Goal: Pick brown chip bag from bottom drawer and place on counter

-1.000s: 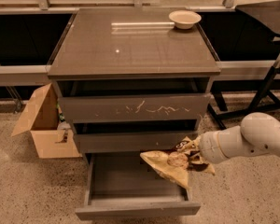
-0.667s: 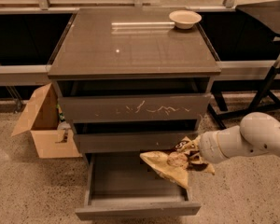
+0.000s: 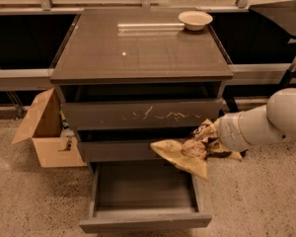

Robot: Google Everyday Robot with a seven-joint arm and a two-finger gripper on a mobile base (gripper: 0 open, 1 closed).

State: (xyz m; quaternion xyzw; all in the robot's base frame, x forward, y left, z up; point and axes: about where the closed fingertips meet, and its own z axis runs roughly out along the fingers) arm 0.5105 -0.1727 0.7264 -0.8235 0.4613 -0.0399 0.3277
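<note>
The open dark grey bottom drawer (image 3: 145,222) sits low. Above its right side hangs the crumpled tan-and-brown foil chip bag (image 3: 185,154), its long axis slanting left from the gripper (image 3: 207,141), whose fingers grasp its right end. The glossy grey-brown tabletop (image 3: 138,48) lies up-left of it.

The arm (image 3: 266,125) enters from the right edge at the height of the middle drawer (image 3: 116,151). The gripper (image 3: 208,138) sits at the cabinet's right front corner, clamped on the upper right part of the chip bag (image 3: 185,154). The bag hangs crumpled and tilted above the right half of the bottom drawer (image 3: 143,222), which is pulled out. The top drawer front (image 3: 143,115) bears pale scratches. A bowl (image 3: 195,19) stands at the far right corner of the tabletop (image 3: 138,53). An open cardboard box (image 3: 42,132) stands left of the cabinet.
</note>
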